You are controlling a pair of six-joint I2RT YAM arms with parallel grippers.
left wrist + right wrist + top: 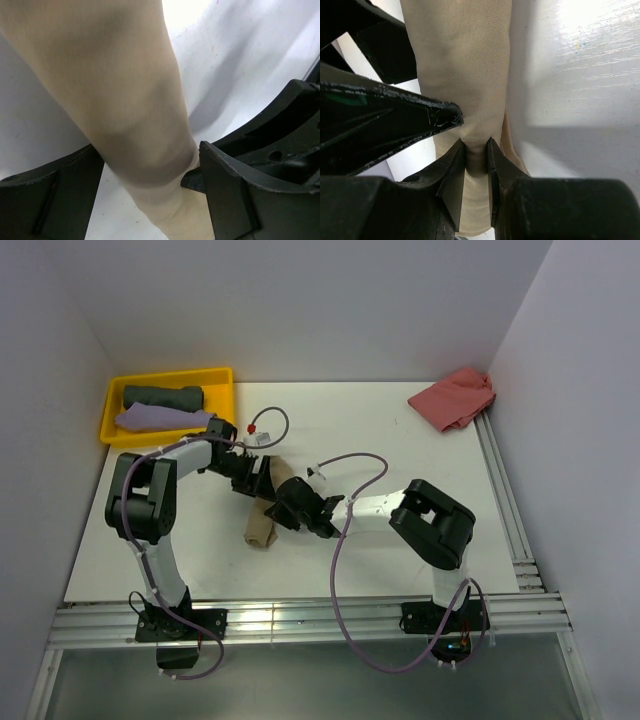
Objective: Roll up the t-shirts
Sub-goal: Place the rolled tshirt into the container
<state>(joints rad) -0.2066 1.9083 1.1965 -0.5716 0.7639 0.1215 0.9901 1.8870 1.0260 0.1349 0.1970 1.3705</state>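
Fingers (451, 175) of the right gripper (476, 152) are pinching the tan-beige cloth t-shirt roll (465, 65); the left gripper (150, 150) is straddling it, unclenched. Likely limp; grasp full thickness.

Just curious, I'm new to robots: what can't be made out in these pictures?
Top view: left gripper and right gripper cover the middle of the tan t-shirt.
Left wrist view: picture edges cut off its ends.
Right wrist view: fingers hide how much cloth is pinched.
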